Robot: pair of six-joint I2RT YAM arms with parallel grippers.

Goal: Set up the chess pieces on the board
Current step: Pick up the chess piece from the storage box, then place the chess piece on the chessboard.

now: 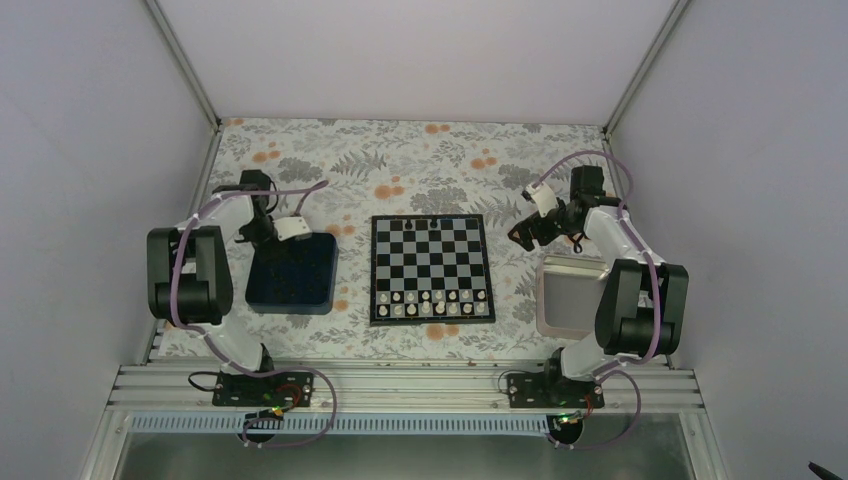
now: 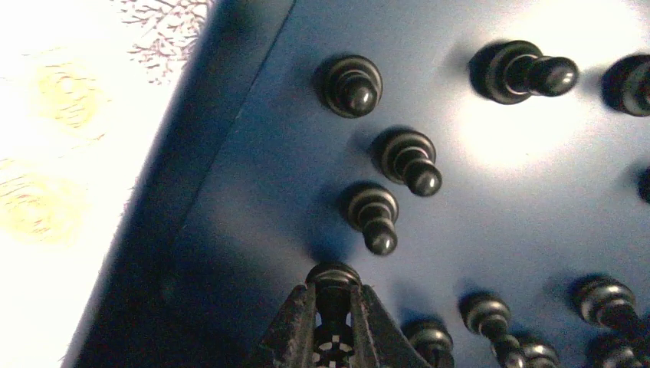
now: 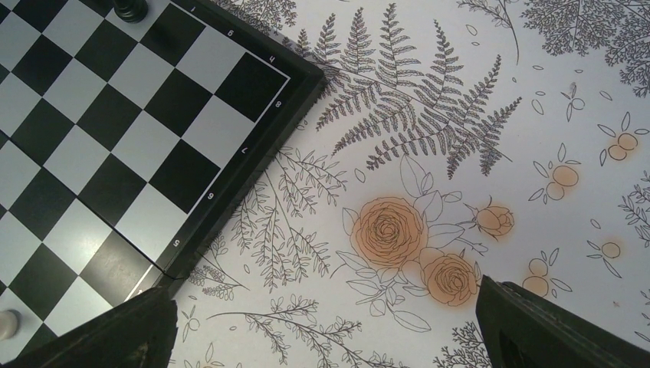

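Note:
Several black chess pieces (image 2: 408,159) stand in the dark blue tray (image 2: 253,192), some tilted. My left gripper (image 2: 334,295) is shut on one small black chess piece (image 2: 333,274) near the tray's left edge; its ringed base shows just past the fingertips. In the top view the left gripper (image 1: 272,240) is down over the tray's far end (image 1: 293,275). The board (image 1: 431,262) lies mid-table. A few black pieces (image 1: 421,222) stand on its far row. My right gripper (image 3: 326,314) hangs open over the floral cloth beside a board corner (image 3: 253,84), holding nothing.
White pieces (image 1: 430,303) fill the board's two near rows. One black piece (image 3: 130,9) and one white piece (image 3: 8,323) show at the edges of the right wrist view. A silver tray (image 1: 572,295) lies right of the board, partly under the right arm.

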